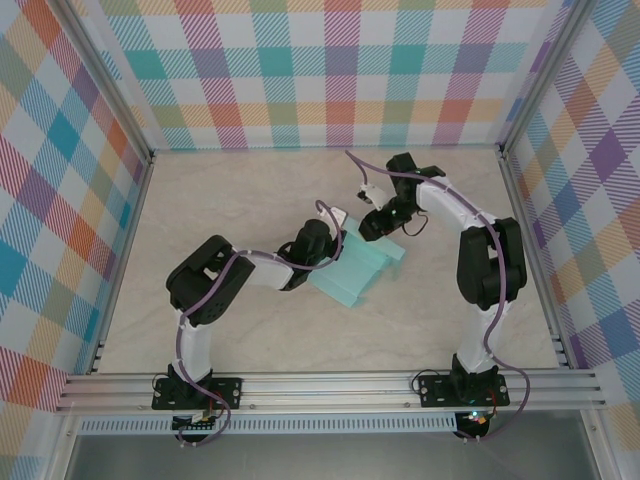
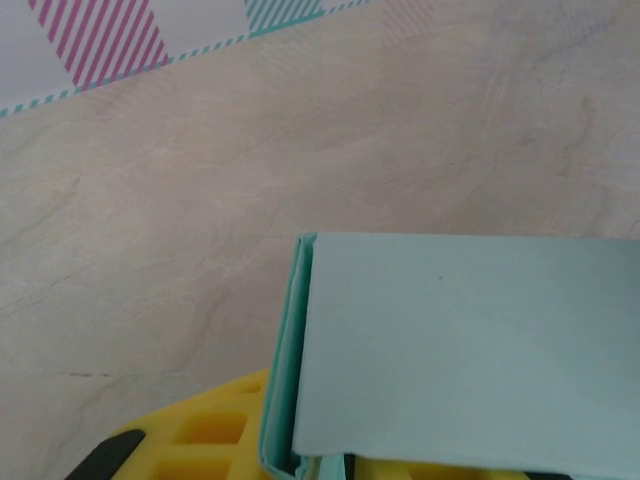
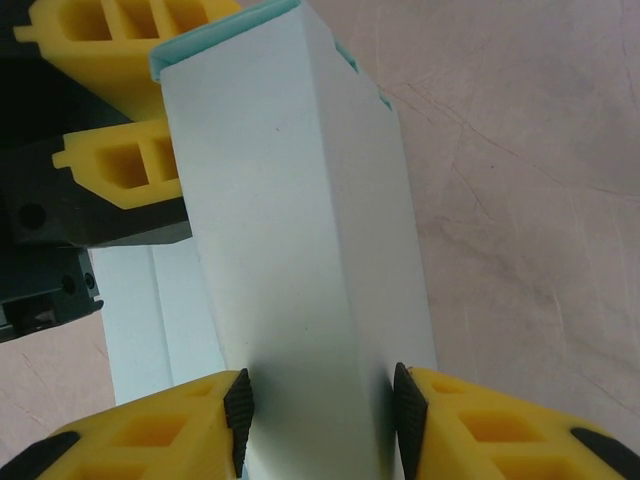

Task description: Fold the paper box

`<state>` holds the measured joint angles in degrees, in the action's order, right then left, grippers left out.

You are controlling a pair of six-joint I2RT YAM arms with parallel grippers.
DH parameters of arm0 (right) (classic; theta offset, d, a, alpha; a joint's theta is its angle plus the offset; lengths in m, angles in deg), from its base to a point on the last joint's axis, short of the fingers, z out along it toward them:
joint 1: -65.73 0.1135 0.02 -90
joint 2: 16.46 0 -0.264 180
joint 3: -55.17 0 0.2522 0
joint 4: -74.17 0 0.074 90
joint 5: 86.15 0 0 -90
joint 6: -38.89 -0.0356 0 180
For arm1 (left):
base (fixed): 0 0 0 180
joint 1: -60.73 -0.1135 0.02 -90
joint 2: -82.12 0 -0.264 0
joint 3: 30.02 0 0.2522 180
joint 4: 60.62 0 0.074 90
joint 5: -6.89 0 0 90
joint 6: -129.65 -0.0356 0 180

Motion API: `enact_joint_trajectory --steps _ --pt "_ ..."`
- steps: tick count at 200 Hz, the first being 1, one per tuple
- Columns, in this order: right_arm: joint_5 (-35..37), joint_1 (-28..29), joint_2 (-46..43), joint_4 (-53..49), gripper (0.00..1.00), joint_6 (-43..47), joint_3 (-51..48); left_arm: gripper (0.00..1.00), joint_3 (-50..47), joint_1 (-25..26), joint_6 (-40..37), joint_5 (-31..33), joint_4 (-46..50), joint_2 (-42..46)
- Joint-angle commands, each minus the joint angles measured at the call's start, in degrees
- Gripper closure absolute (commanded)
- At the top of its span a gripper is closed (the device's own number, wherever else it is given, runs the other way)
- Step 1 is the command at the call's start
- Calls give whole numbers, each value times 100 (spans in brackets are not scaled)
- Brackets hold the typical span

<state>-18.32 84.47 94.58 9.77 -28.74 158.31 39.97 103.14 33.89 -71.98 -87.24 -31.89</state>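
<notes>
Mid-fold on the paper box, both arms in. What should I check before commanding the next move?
1. Hold by right gripper on the paper box: ok, pads press both sides of the raised folded section.
2. Hold by left gripper at the far end: cannot tell, its fingers sit against the box edge.
3. Gap between the two grippers: ok, the raised section's length separates them.
4. Box base lying on the table: looks ok in the top view.
5. Creases fully formed: cannot tell.
</notes>
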Motion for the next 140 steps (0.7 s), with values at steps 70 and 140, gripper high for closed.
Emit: enact_joint_trajectory --steps 70,140 --pt "-421 -575 -213 -229 58 235 -355 67 390 92 -22 -1547 -514 -384" --pt "-464 -626 -182 -183 59 336 -457 58 -786 -348 228 -2627 -2209 -114"
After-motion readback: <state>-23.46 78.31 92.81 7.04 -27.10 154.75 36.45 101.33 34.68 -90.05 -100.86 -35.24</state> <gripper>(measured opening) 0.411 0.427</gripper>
